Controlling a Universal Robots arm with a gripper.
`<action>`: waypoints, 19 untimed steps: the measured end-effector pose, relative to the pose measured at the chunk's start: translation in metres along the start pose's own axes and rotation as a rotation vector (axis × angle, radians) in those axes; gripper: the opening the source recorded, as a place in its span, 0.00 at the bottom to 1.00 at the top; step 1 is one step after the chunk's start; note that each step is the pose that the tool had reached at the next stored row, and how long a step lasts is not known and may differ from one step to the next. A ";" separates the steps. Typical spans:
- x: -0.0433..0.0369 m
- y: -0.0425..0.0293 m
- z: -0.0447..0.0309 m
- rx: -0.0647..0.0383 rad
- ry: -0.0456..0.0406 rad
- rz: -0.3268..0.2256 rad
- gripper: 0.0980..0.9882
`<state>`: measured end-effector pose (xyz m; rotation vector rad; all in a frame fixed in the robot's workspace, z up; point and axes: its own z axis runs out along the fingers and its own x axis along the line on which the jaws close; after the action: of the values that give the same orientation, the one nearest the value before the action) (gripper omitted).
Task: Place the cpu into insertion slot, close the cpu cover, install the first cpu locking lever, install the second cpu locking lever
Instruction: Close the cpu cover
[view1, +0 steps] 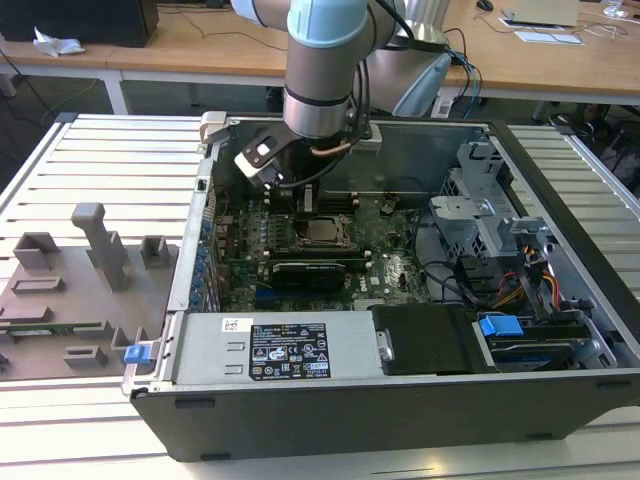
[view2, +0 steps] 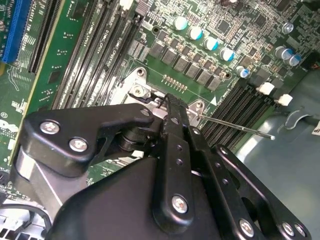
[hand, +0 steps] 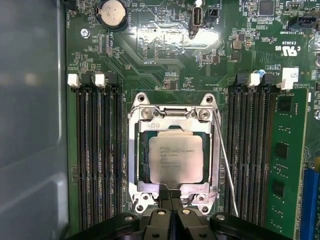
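Cpu (hand: 176, 160) is seated under the closed cover (hand: 133, 150), one lever (hand: 225, 165) is loose, and the end effector (hand: 171, 199), narrow and empty, is at the cover edge, likely pressing it down.

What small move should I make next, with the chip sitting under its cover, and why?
Probably slide the gripper sideways onto the wire lever and start pressing it down. In the first wrist view the chip lies seated with the cover down over it. The shut jaws rest at the cover's edge, while that lever splays away from the frame, seemingly unlatched.
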<state>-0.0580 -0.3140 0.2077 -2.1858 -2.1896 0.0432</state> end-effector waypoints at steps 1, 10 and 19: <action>0.0000 0.0006 0.0004 0.000 -0.0001 0.000 0.01; -0.0001 0.0157 -0.0003 0.000 0.0003 0.000 0.01; -0.0001 0.0364 -0.0070 0.006 0.0003 0.000 0.01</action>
<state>-0.0214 -0.3141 0.2128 -2.1828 -2.1867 0.0489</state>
